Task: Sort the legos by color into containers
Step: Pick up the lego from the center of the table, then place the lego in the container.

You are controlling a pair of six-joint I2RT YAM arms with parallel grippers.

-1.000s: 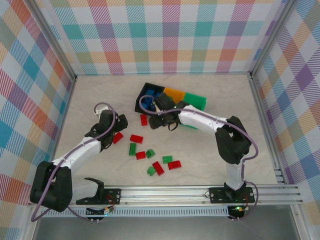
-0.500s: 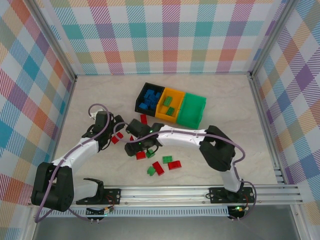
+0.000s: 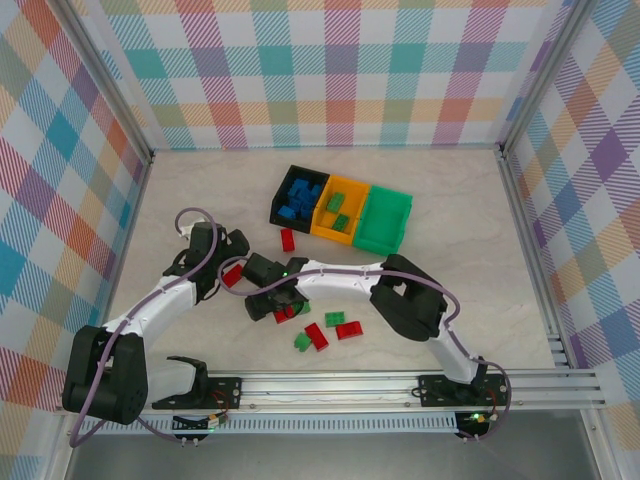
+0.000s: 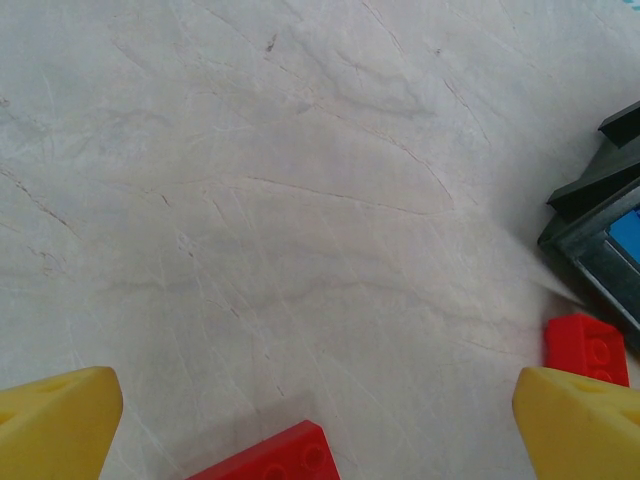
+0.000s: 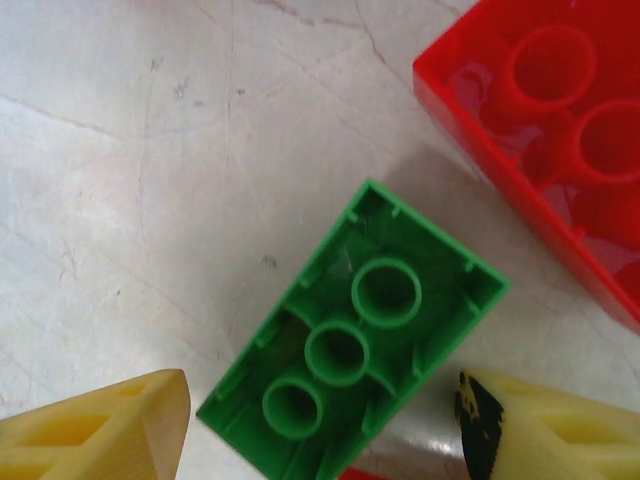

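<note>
The pale marbled tabletop (image 3: 450, 290) carried three joined open-topped plastic bins at its far middle: a black one (image 3: 279, 203) holding blue studded bricks (image 3: 300, 192), an orange one (image 3: 352, 189) with green bricks inside, and a green one (image 3: 390, 215). Loose red and green bricks lay scattered nearer the arms. The right gripper (image 5: 320, 430) was spread wide, its yellow fingers either side of an upturned green brick (image 5: 350, 330) beside a red brick (image 5: 560, 130). The left gripper (image 4: 320, 430) hung released, empty, over a small red brick (image 4: 265, 455).
</note>
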